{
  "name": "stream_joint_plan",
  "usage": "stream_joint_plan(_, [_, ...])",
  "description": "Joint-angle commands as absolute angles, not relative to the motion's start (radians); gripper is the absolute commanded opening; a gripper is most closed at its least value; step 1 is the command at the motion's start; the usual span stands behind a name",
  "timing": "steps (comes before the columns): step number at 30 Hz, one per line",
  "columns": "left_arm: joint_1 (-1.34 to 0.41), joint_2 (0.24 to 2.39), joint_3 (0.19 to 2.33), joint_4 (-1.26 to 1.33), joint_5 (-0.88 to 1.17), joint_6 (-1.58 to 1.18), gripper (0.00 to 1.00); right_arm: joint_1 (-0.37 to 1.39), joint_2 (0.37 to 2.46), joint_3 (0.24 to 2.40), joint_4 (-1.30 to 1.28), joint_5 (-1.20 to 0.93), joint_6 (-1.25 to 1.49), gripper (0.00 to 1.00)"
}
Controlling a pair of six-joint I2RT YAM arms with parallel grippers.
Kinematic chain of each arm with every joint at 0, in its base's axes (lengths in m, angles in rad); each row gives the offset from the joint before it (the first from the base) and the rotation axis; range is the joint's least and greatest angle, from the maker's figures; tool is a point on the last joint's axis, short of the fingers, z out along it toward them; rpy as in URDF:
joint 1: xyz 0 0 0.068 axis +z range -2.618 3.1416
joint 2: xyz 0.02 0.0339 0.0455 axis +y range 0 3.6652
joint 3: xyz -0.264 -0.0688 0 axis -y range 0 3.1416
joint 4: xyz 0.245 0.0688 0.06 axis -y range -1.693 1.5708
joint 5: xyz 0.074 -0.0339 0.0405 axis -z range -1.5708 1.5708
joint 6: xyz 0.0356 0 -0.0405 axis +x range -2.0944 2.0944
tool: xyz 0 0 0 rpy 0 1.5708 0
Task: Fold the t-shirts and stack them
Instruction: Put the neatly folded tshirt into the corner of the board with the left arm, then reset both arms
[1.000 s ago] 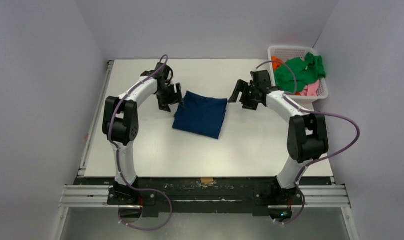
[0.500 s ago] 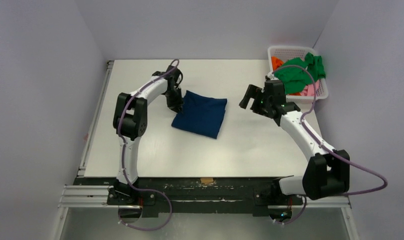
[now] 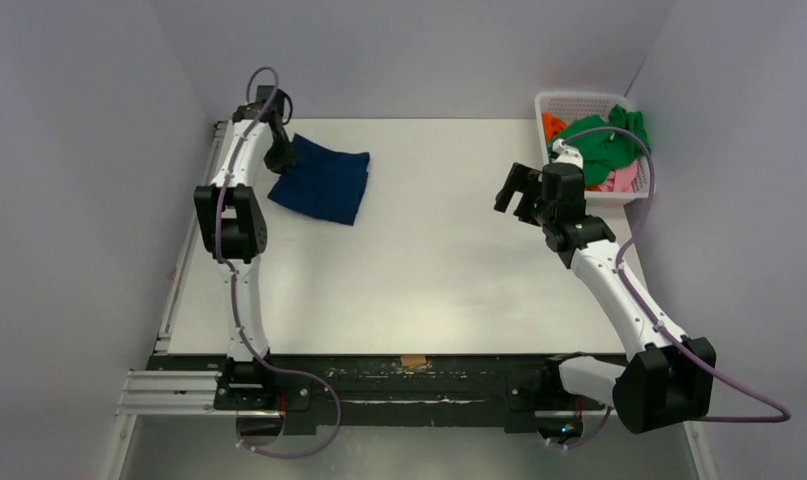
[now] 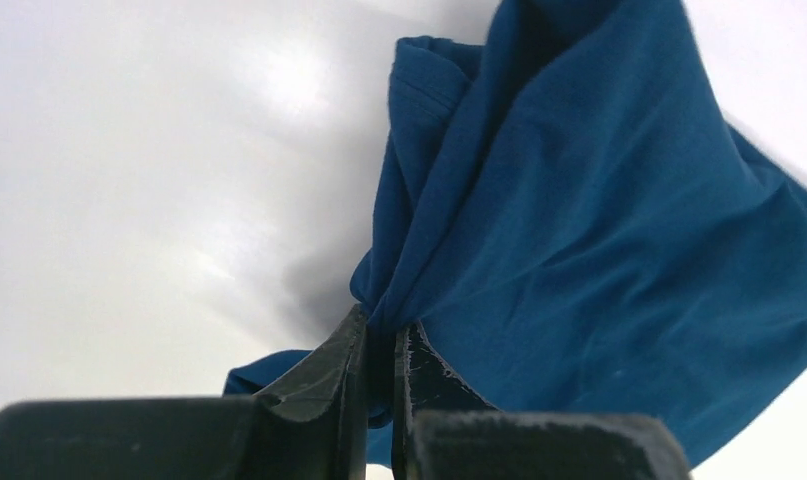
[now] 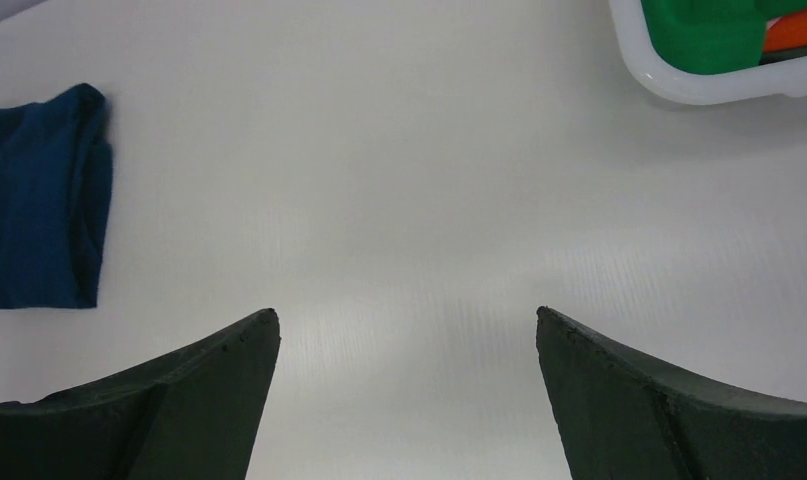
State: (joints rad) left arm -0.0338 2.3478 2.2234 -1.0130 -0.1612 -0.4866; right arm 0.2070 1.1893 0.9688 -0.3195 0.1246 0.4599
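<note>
A folded navy blue t-shirt (image 3: 323, 180) lies at the table's far left corner. My left gripper (image 3: 279, 158) is shut on its left edge, and in the left wrist view the cloth (image 4: 599, 220) bunches up between the two dark fingers (image 4: 324, 375). Over the table's right side, beside the basket, my right gripper (image 3: 519, 190) hangs open with nothing in it. Its wrist view shows bare table between the spread fingertips (image 5: 229, 350) and the navy t-shirt (image 5: 39, 200) far off at left. Green (image 3: 604, 140), orange (image 3: 551, 124) and pink (image 3: 624, 178) t-shirts lie heaped in the basket.
The white lattice basket (image 3: 579, 101) stands at the far right corner, its rim (image 5: 699, 90) showing in the right wrist view. A rail (image 3: 194, 230) runs along the table's left edge. Grey walls close in on three sides.
My left gripper shut on the navy t-shirt's edge and dragged it from the table's middle to the far left corner. My right gripper opened wide and drew back to the right, toward the basket.
</note>
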Motion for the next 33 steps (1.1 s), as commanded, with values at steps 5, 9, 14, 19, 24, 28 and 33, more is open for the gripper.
stream_joint_plan(5, [0.130, 2.405, 2.365, -0.880, -0.230, -0.415, 0.00, 0.202, 1.211, 1.022, -0.305, 0.222, 0.428, 0.99])
stream_joint_plan(9, [0.180, 2.486, 2.508, -0.848, -0.245, -0.439, 0.00, 0.202, 1.253, 1.040, -0.302, 0.206, 0.445, 0.99])
stream_joint_plan(14, [0.224, 2.509, 2.527, -0.785, -0.260, -0.465, 0.00, 0.202, 1.299, 1.073, -0.320, 0.190, 0.458, 0.99])
stream_joint_plan(19, [0.239, 2.452, 2.515, -0.787, -0.350, -0.450, 0.19, 0.202, 1.304, 1.067, -0.331, 0.217, 0.487, 0.99])
stream_joint_plan(24, [0.238, 2.320, 2.491, -0.797, -0.352, -0.439, 0.94, 0.202, 1.246, 1.020, -0.303, 0.232, 0.487, 0.99])
stream_joint_plan(28, [0.228, 2.130, 2.402, -0.836, -0.235, -0.462, 1.00, 0.201, 1.167, 0.953, -0.297, 0.292, 0.483, 0.99])
stream_joint_plan(33, [0.118, 1.784, 1.969, -0.765, -0.175, -0.462, 1.00, 0.194, 1.004, 0.788, -0.266, 0.309, 0.493, 0.99])
